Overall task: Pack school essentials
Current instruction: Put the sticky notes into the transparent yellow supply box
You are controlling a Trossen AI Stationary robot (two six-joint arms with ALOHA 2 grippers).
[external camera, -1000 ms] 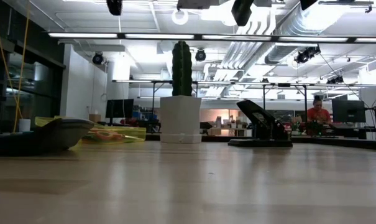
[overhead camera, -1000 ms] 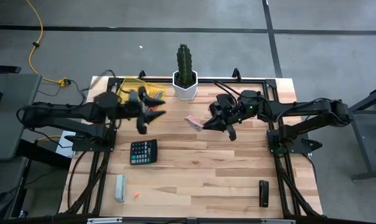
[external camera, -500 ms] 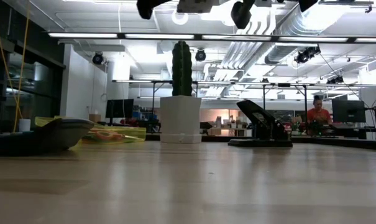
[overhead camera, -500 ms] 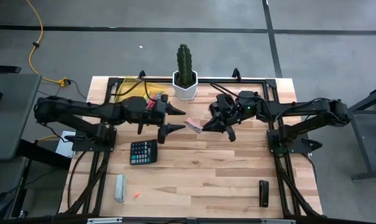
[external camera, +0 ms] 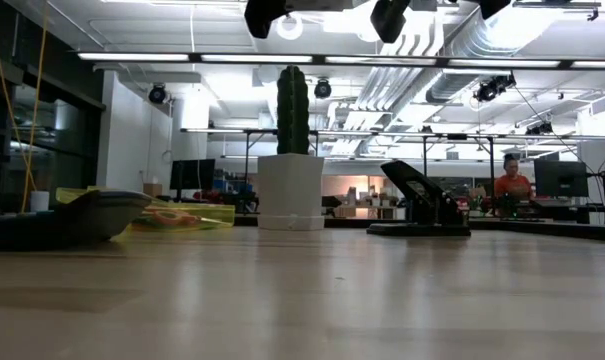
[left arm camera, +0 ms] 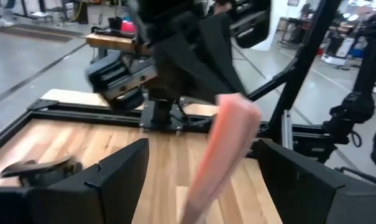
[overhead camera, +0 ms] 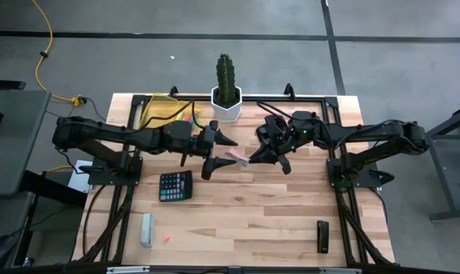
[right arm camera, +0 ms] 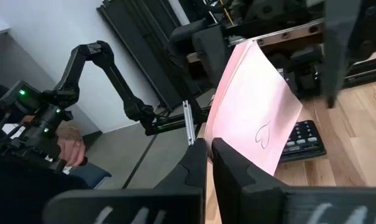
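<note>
My right gripper (overhead camera: pixel 251 158) is shut on a flat pink sheet (overhead camera: pixel 237 157) with a small heart drawn on it (right arm camera: pixel 262 132), held high over the table's middle. My left gripper (overhead camera: pixel 225 154) is open and level, reaching in from the left. Its two fingers (left arm camera: pixel 116 177) stand on either side of the sheet's free end (left arm camera: pixel 228 146) without touching it. A yellow pouch (overhead camera: pixel 163 111) with coloured pieces lies at the back left. A small red piece (overhead camera: pixel 167 238) lies near the front edge. My right gripper pinches the pink sheet's narrow end (right arm camera: pixel 228 135) between its two fingers. The fingers come at it about level from the table's right. The sheet sticks out beyond the fingertips toward the left arm, lifted clear of the table.
A black calculator (overhead camera: pixel 175 185) lies below the left gripper, and a pale grey bar (overhead camera: pixel 147 230) near the front left. A black stapler (overhead camera: pixel 322 236) sits at the front right. A potted cactus (overhead camera: pixel 226 97) stands at the far edge.
My left gripper has swept from the yellow pouch toward the table's right, sinking a little. It now stands with its fingers around the pink sheet's free end. My right gripper has kept its place, still shut on the sheet.
</note>
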